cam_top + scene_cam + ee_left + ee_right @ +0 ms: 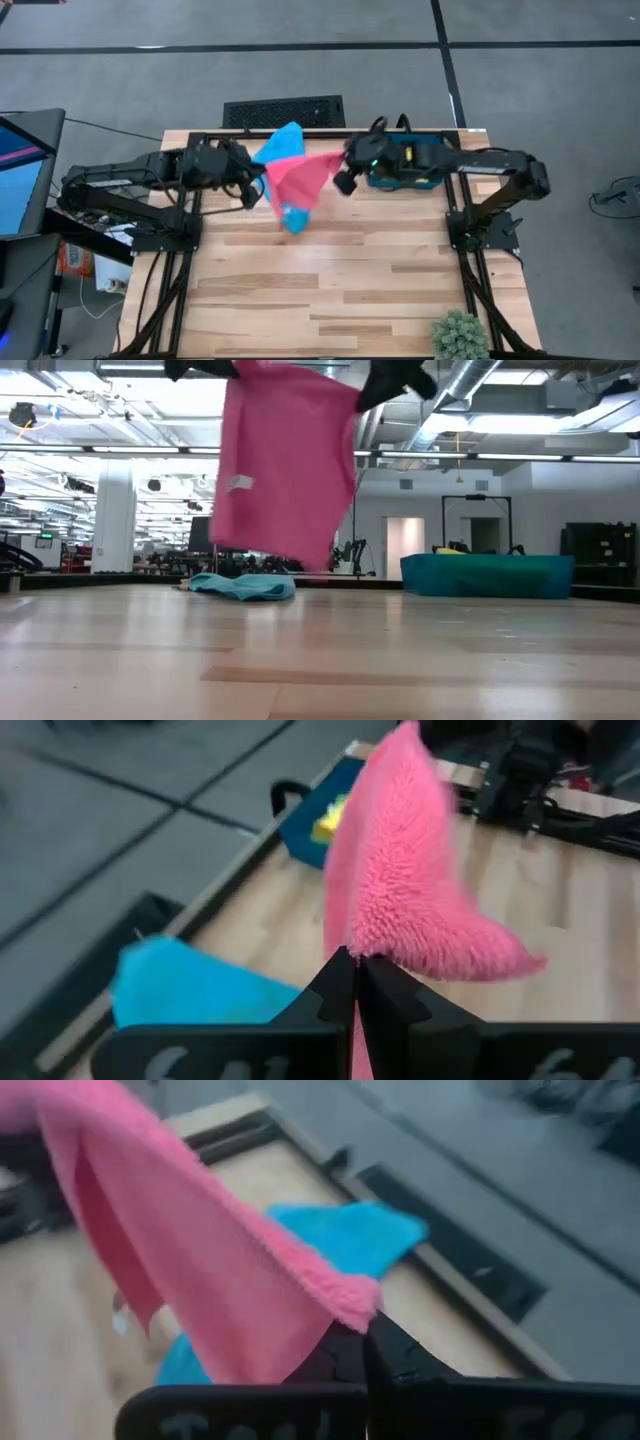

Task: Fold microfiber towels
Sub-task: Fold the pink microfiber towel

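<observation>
A pink towel (pixel 300 176) hangs spread between my two grippers above the far middle of the table. My left gripper (pixel 252 186) is shut on its left top corner and my right gripper (pixel 342 180) on its right top corner. In the low view the pink towel (pixel 285 460) hangs as a sheet, its lower edge above the table. A sky-blue towel (pixel 283 146) lies rumpled on the wood beneath and behind it, also seen in the low view (pixel 240 586). My left gripper pinches a top corner of the pink towel (pixel 352 952) between its two shut fingers, slanting down from the table's left side. The cloth runs away from the fingers and hangs clear of the table. My right gripper pinches the other top corner of the pink towel (pixel 352 1302) between its two shut fingers, slanting down from the table's right side. The top edge (pixel 240 1210) runs across toward the other arm, and the cloth hangs below it.
A dark blue tray (pixel 405 168) stands at the table's far right beside my right arm, with something yellow in it (pixel 330 817). A small green plant (pixel 460 336) sits at the near right corner. Bare wood (pixel 330 290) fills the near half.
</observation>
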`<action>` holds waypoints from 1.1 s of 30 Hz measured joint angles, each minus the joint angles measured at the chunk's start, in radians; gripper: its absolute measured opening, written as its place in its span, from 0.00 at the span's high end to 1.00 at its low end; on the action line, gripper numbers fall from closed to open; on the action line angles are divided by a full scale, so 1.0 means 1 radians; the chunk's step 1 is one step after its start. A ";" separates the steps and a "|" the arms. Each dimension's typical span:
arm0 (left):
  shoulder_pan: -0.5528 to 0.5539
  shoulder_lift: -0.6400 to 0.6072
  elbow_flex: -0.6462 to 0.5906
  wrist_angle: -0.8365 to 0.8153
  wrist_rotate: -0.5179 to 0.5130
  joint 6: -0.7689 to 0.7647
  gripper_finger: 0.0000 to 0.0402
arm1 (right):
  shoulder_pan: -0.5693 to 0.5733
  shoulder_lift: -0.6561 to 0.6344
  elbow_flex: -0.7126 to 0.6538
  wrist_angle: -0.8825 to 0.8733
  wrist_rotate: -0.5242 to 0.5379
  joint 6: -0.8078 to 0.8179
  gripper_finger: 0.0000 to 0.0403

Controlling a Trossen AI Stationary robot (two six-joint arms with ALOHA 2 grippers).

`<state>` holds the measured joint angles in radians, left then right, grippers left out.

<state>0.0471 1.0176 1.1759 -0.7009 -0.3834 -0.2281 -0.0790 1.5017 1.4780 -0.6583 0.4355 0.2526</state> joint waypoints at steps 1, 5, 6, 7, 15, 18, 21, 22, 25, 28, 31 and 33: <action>0.028 0.000 0.000 0.019 0.015 0.049 1.00 | -0.012 -0.017 0.000 0.001 0.016 -0.010 1.00; 0.124 0.016 0.000 0.087 0.028 0.253 1.00 | -0.042 -0.076 0.000 -0.048 0.099 -0.049 1.00; 0.142 0.020 0.000 0.101 0.035 0.294 1.00 | -0.041 -0.085 0.001 -0.062 0.111 -0.051 1.00; 0.157 0.027 0.000 0.110 0.046 0.322 1.00 | -0.038 -0.094 0.001 -0.090 0.114 -0.048 1.00; 0.113 0.145 -0.004 0.019 0.253 0.290 1.00 | 0.156 -0.054 -0.006 -0.328 0.150 0.188 1.00; 0.030 0.203 -0.030 -0.029 0.307 0.251 1.00 | 0.284 -0.004 -0.046 -0.367 0.144 0.334 1.00; -0.072 0.247 -0.081 -0.034 0.340 0.190 1.00 | 0.419 0.059 -0.070 -0.369 0.115 0.490 1.00; -0.107 0.262 -0.099 -0.036 0.346 0.166 1.00 | 0.458 0.082 -0.076 -0.367 0.103 0.542 1.00; -0.206 0.298 -0.151 -0.002 0.347 0.079 1.00 | 0.565 0.158 -0.077 -0.331 0.071 0.667 1.00; -0.289 0.341 -0.199 0.066 0.364 -0.018 0.99 | 0.629 0.232 -0.077 -0.249 0.021 0.747 1.00; -0.363 0.399 -0.224 0.124 0.378 -0.115 0.96 | 0.662 0.304 -0.077 -0.131 -0.038 0.799 1.00; -0.410 0.448 -0.228 0.168 0.376 -0.185 0.92 | 0.672 0.345 -0.077 -0.053 -0.071 0.822 0.99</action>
<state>-0.3625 1.4653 0.9482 -0.5329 -0.0070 -0.4130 0.5931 1.8464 1.4010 -0.7108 0.3648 1.0742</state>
